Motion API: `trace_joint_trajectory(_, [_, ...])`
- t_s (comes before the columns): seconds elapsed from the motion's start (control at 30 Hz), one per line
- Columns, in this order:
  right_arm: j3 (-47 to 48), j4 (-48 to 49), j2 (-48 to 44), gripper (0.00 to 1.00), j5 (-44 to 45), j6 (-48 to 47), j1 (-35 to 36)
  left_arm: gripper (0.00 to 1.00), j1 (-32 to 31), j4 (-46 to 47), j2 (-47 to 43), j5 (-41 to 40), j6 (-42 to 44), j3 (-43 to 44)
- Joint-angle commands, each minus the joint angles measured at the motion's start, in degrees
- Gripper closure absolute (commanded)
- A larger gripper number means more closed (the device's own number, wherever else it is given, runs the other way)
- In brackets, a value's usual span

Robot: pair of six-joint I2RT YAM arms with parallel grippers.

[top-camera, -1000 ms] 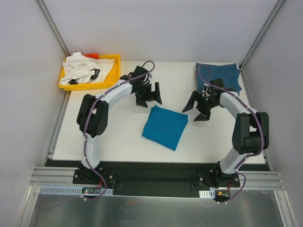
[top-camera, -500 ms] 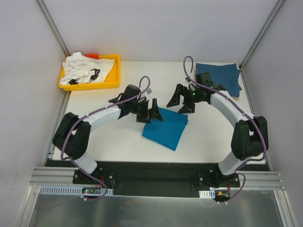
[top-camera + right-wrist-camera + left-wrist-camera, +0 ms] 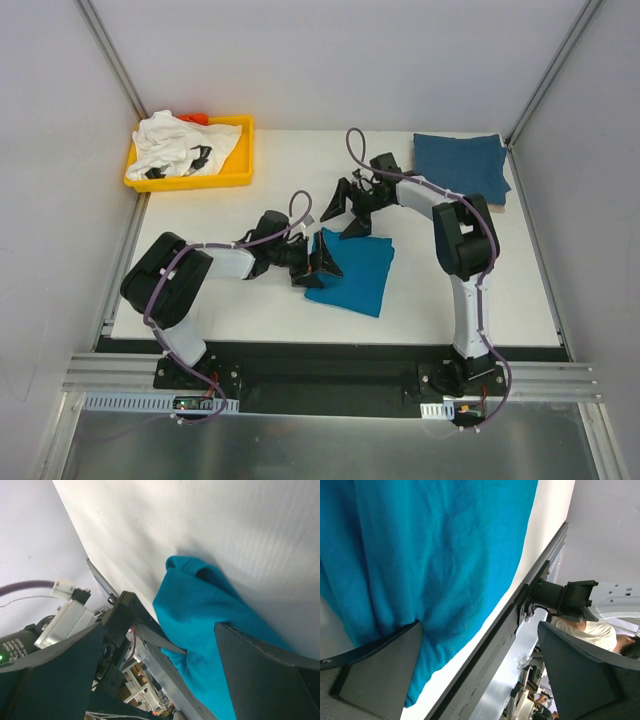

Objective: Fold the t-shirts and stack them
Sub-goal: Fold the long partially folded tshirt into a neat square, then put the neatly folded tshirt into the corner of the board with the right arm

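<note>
Top view: since half a second ago the left gripper [image 3: 318, 262] has dropped to the teal t-shirt [image 3: 358, 275], at its left edge, and the right gripper [image 3: 349, 208] has swung to its far corner. Three shirts: teal in the middle, dark blue t-shirt [image 3: 460, 167] far right, white t-shirt [image 3: 178, 143] in the one yellow tray [image 3: 190, 183]. Left wrist: fingers [image 3: 380, 680] spread apart, teal cloth between them. Right wrist: fingers [image 3: 55, 675] spread apart over the rumpled teal corner
</note>
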Motion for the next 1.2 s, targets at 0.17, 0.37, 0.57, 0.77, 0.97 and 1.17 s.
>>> trace_joint_trajectory(0.17, [5.7,1.4,5.9,0.04,-3.9,1.7,0.2,0.01,0.1,-1.5,-4.2,-2.3,1.0,-2.8])
trace_joint_trajectory(0.37, [9.2,-1.0,3.3,0.04,-5.1,-0.7,0.2,0.01,-0.4,-5.3,-7.9,-2.4,3.4,0.0])
trace_joint_trajectory(0.57, [11.4,-15.6,-12.3,0.04,7.5,-13.8,-0.4,0.01,-0.4,-16.0,-16.0,-8.3,12.3,8.9])
trace_joint_trajectory(0.77, [-3.5,-18.3,-42.2,0.04,52.5,-12.2,-2.4,0.01,0.3,-20.1,-14.6,-12.8,16.4,18.1])
trace_joint_trajectory(0.97, [-21.3,-16.0,-63.8,0.04,59.2,-6.2,-12.0,0.01,1.7,-20.6,-3.2,-9.6,17.8,27.1])
trace_joint_trajectory(1.17, [-27.4,-21.0,-69.4,0.04,50.7,-10.5,-13.3,0.01,4.9,-20.9,8.7,-2.4,16.7,33.9])
